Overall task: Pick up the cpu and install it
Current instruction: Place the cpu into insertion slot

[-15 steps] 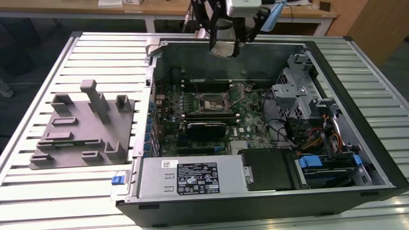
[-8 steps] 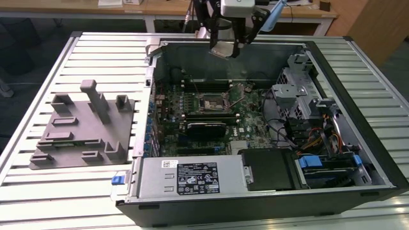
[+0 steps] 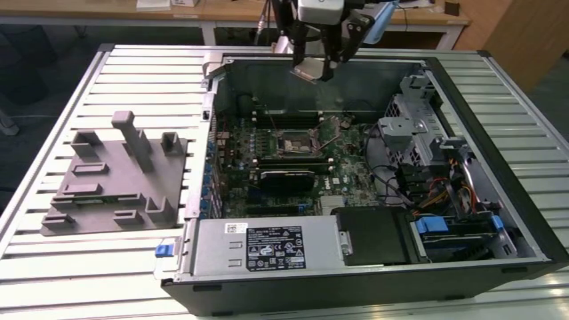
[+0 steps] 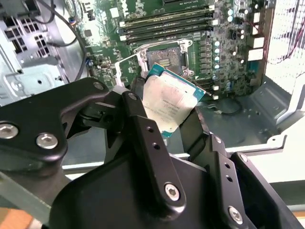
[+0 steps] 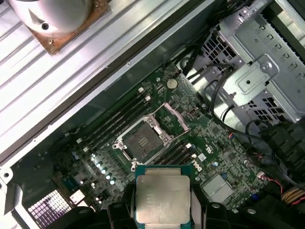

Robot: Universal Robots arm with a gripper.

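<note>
I have the arm coming down from above near the bench's [image 3: 80,267] far edge as the exterior view sees it, with the wrist pointing nearly straight down and the end effector [image 3: 313,67] hanging over the back wall of the open computer case [image 3: 356,283]. Its black fingers [image 4: 145,133] are clamped on the cpu [image 3: 308,69], one on each of two opposite edges. The chip is in the air, slanted rather than level, with its silver top facing outward. In both wrist views the cpu [image 5: 163,195] sits between the finger ends, above the green motherboard [image 5: 214,157] and well apart from it. The dark square socket [image 5: 142,141] lies open below with its metal frame swung up, and memory slots run along either side of it. The case lies on its side and takes up the middle of the bench and the side at the exterior view's right. A power supply [image 3: 266,243] lies along the case's near edge, and a metal drive cage [image 3: 409,127] with loose cables is at the side nearer the exterior view's right. The bench top is made of pale metal slats. A grey fixture block [image 3: 106,187] with upright posts rests on it just beside the case, toward the edge at the exterior view's left. Beyond the far edge, a wood-topped desk [image 3: 222,13] with white legs stands on a dark floor.
</note>
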